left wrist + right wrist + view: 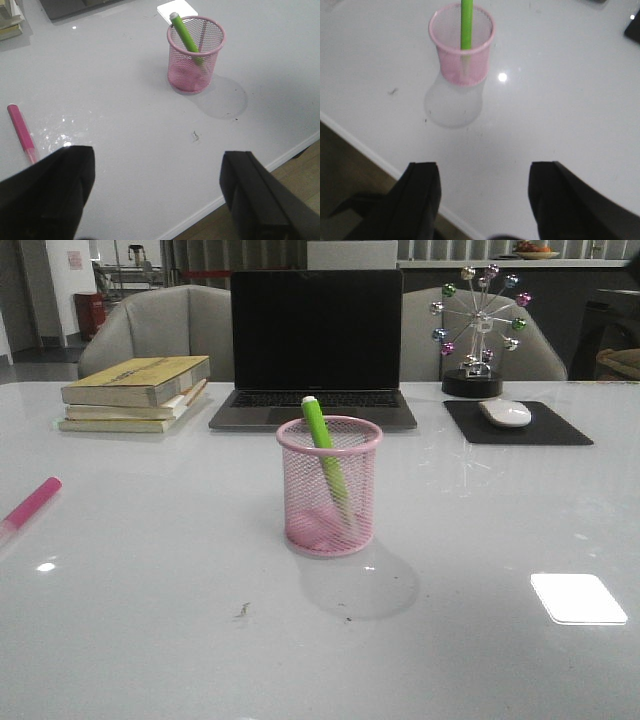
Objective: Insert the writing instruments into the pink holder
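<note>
Both grippers, left (156, 195) and right (482, 200), are held wide apart and empty above the glossy white table (150, 640), where the lime marker (325, 455) is leaned inside the pink wire-mesh holder (330, 490) and the magenta marker (30, 506) is laid flat well to its left.

Office desk: laptop (313, 348), stacked books (135, 393), mouse (505, 412) on pad, chairs behind.
</note>
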